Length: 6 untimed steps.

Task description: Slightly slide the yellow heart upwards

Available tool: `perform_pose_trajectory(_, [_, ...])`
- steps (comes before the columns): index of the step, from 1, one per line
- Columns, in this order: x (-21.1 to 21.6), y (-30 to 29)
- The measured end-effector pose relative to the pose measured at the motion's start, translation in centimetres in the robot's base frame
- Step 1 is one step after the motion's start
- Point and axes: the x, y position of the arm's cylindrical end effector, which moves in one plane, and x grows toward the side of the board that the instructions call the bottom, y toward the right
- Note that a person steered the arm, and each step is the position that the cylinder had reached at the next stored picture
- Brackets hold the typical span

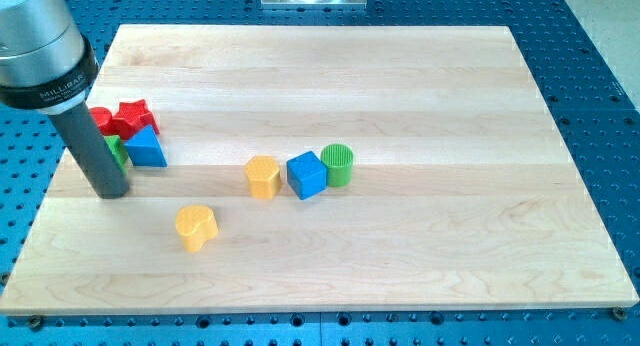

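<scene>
Camera view: wooden tabletop (400,76) on a blue perforated base (600,46). My tip (110,193) sits on the tabletop at the view's left, rod rising up to a silver housing (40,46) at top left. End effector is a plain rod, no jaws to spread or press together, holding nothing.

Yellow heart (196,226) lies lower left of centre, to the right of and below my tip, apart from it, touching no other block.

Cluster just right of the rod: red star (134,116), another red block (102,119), shape unclear, green block (117,151) partly hidden behind the rod, blue triangle-like block (147,147).

Centre row, close together: yellow hexagon-like block (262,177), blue cube (307,175), green cylinder (338,164).
</scene>
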Motion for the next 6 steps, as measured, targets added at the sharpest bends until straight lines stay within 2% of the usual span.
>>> perform_pose_trajectory(3, [0.0,-0.1])
perform_pose_trajectory(4, [2.6,3.4])
perform_pose_trajectory(6, [10.9,6.3])
